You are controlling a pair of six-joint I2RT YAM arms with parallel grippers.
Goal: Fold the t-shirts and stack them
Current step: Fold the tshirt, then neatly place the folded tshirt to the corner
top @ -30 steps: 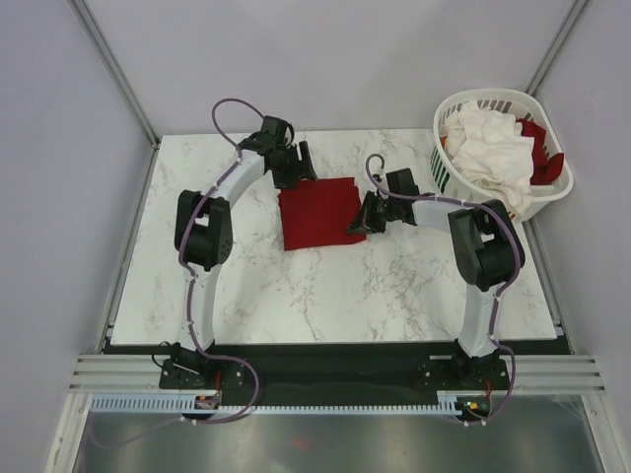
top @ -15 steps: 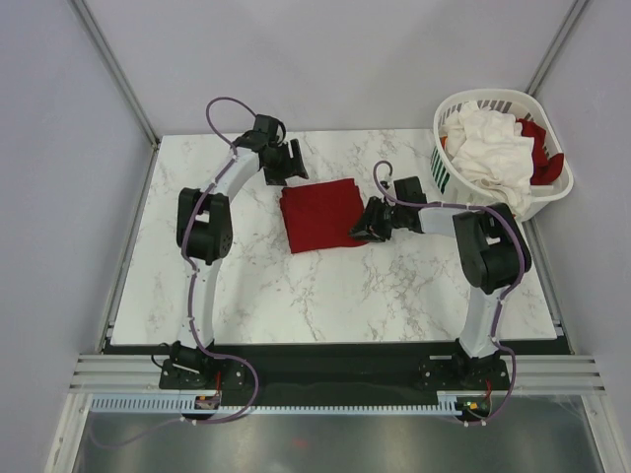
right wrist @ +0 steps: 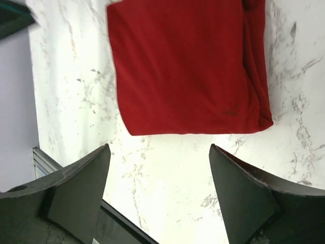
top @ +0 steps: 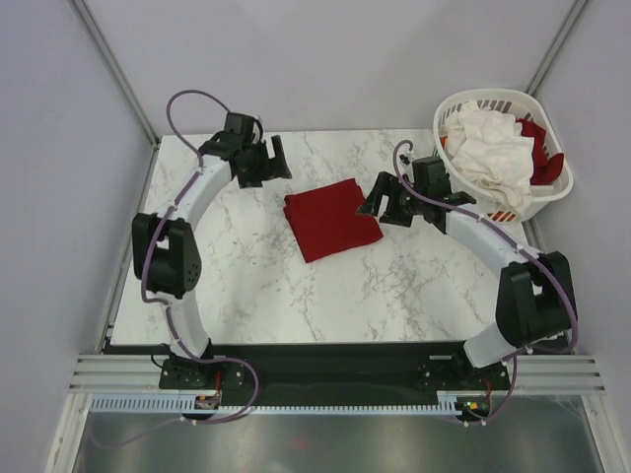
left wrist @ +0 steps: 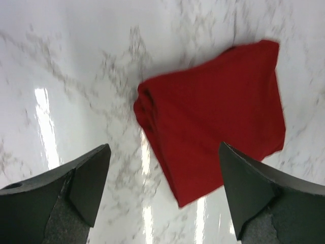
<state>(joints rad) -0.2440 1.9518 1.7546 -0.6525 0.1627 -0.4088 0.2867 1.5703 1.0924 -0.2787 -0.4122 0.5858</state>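
Note:
A dark red t-shirt (top: 331,218) lies folded into a flat rectangle on the marble table, also seen in the left wrist view (left wrist: 213,112) and the right wrist view (right wrist: 188,66). My left gripper (top: 271,166) hovers up and left of it, open and empty (left wrist: 165,195). To the shirt's right my right gripper (top: 378,205) is raised off the cloth, its fingers wide apart with nothing between them (right wrist: 160,195). More t-shirts, a white one (top: 490,145) and a dark red one (top: 542,163), are heaped in the basket.
A white slotted basket (top: 449,177) stands at the back right corner of the marble table (top: 296,286). Grey walls and metal frame posts close in the back and sides. The arm bases sit on a black rail at the near edge.
The right gripper has let go of the folded red shirt and both grippers have pulled away, the left up and to the left, the right up and to the right. The right jaws opened. The shirt has shifted slightly.

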